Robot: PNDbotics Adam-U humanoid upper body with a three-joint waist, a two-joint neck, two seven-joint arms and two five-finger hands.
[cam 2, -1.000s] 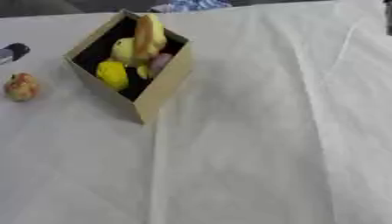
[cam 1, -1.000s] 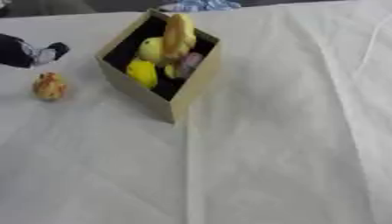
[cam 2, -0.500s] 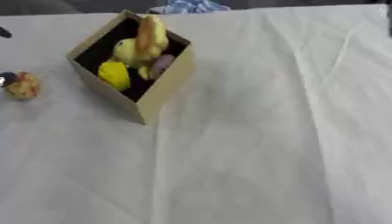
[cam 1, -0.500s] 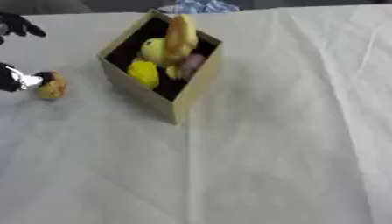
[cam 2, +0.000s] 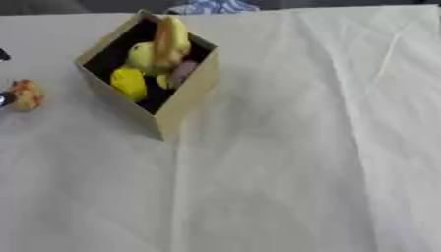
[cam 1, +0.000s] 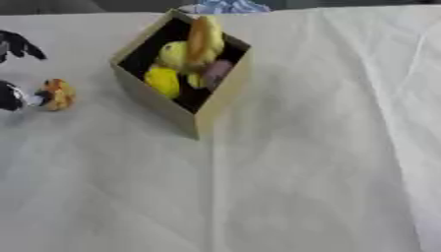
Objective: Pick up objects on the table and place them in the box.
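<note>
a tan cardboard box (cam 1: 185, 110) standing on a white cloth-covered table (cam 1: 310, 172), turned corner-on toward the camera, open at the top and dark inside. within the box: a long orange-yellow piece (cam 1: 205, 37) leaning upright near the far corner, a pale yellow rounded piece (cam 1: 175, 53) beside it, a bright yellow one (cam 1: 163, 81) lower and nearer the box's left wall, a dull pinkish one (cam 1: 217, 73) against the right wall (too blurred to name any of them). left of the box, well apart from it and on the cloth: a small orange-and-yellow object (cam 1: 58, 93), lying on the table and not yet in the box. further left of the box, at the frame edge: the left hand (cam 1: 12, 96), black with a silver tip, one part touching or just beside the small object's left side, more dark fingers (cam 1: 21, 47) spread above it and apart from it; fingers apart, not wrapped round the object, though whether the lower tip touches it cannot be told. beyond the box, at the table's far edge: a scrap of blue-and-white fabric (cam 1: 226, 6). right of the box: only creased cloth.
</note>
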